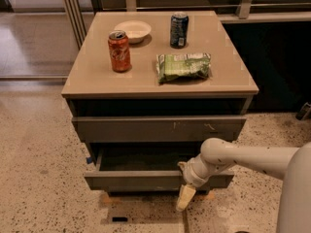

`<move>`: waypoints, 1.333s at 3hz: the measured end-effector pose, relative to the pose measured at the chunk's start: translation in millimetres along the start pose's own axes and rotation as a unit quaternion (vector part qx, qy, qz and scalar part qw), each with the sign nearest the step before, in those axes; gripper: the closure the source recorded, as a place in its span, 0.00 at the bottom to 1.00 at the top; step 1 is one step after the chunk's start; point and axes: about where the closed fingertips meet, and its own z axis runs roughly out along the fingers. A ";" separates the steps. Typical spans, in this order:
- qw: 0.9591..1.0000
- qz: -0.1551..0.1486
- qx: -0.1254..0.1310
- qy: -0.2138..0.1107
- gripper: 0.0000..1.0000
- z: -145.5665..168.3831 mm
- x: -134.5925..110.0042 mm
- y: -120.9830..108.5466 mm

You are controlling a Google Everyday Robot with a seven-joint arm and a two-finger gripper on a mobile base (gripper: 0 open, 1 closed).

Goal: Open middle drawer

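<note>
Cream gripper [186, 196] low at the dark-grey middle drawer [136, 180] front, blue bit [89, 159] on its left end; up top, red can [119, 51], dark-blue can [179, 29], green-and-white bag [183, 66], white bowl [132, 31], tan tabletop [226, 69]

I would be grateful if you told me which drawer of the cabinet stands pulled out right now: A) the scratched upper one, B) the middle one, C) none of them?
B: the middle drawer juts forward with its dark inside showing, while the scratched front above it sits further back; the gripper hangs just in front of the middle drawer's right part.
</note>
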 end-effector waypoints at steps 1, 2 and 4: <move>1.000 0.000 -0.022 -0.004 0.00 -6.5 -2.3 24.7; 0.998 0.012 -0.058 -0.009 0.00 -13.5 5.4 60.4; 0.996 0.021 -0.081 -0.014 0.00 -19.0 11.5 83.5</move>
